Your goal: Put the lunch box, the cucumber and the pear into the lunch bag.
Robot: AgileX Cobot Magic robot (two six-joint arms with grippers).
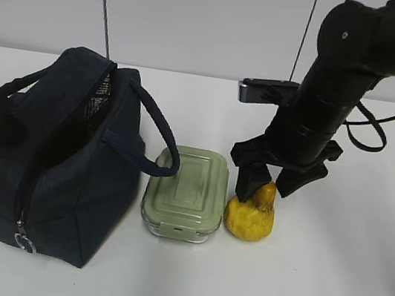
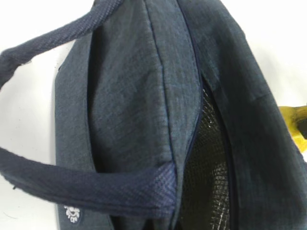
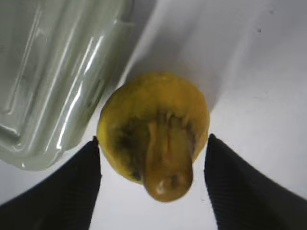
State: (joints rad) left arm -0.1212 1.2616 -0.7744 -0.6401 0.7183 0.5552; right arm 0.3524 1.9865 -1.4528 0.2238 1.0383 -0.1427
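The right gripper (image 1: 268, 183) is straddling the pear (image 1: 250, 216) with its jaws spread wide, not yet pinching it. The pear is standing on the table (image 1: 340, 291) just beside the lunch box (image 1: 184, 191). The lunch bag (image 1: 59, 164) is gaping open at left, with a small white emblem (image 2: 72, 213) too blurred to read. The left gripper is shut.

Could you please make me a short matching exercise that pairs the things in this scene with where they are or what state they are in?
Things:
1. lunch bag
2. lunch box
3. pear
4. right gripper

Places or states:
A. lies between the bag and the pear, lid on
B. open, a finger on each side of the fruit
C. leftmost on the table, top unzipped
D. right of the container, between two black fingers

Pairs: 1-C, 2-A, 3-D, 4-B
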